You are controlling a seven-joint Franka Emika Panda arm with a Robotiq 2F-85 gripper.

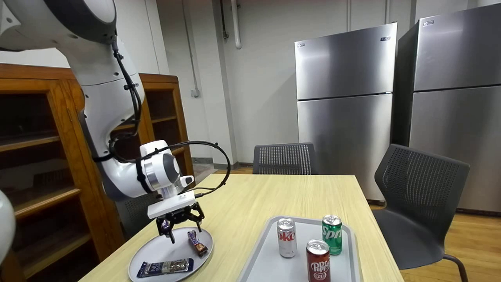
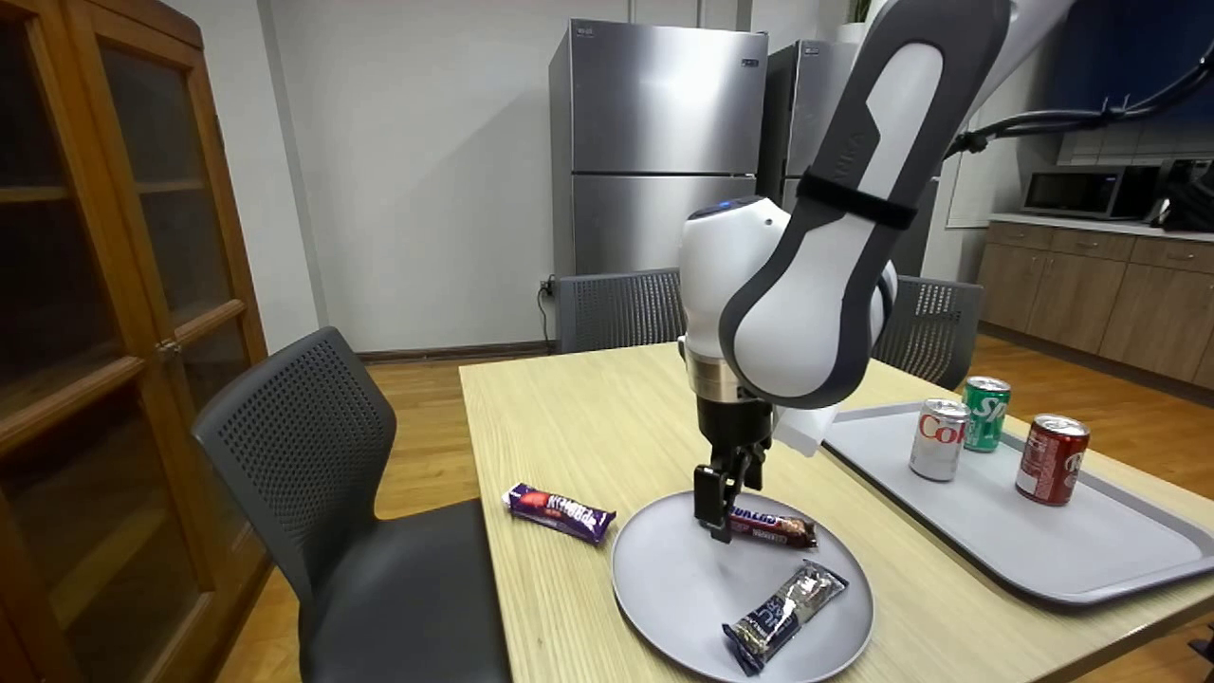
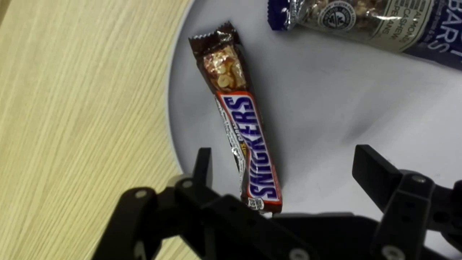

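The gripper [image 3: 283, 159] stands over a grey plate [image 2: 664, 579], its fingers [image 3: 375, 173] spread wide and holding nothing. A chocolate bar [image 3: 249, 144] lies on the plate near the rim; in the wrist view, one end of it shows in the gap between the fingers. A nut bar [image 2: 787, 617] lies on the same plate, apart from the chocolate bar. A purple packet [image 2: 560, 512] lies on the table [image 2: 588, 427] just beside the plate. To the plate's other side, a grey tray [image 2: 1100, 550] bears three upright cans: a silver can [image 2: 939, 441], a green can [image 2: 986, 417] and a red can [image 2: 1051, 462]. Dark chairs [image 2: 303, 446] stand at the table, with two steel fridges [image 1: 344, 129] beyond it in front of a pale wall [image 1: 258, 78] and a glass-fronted wooden cabinet [image 1: 66, 98] nearby.
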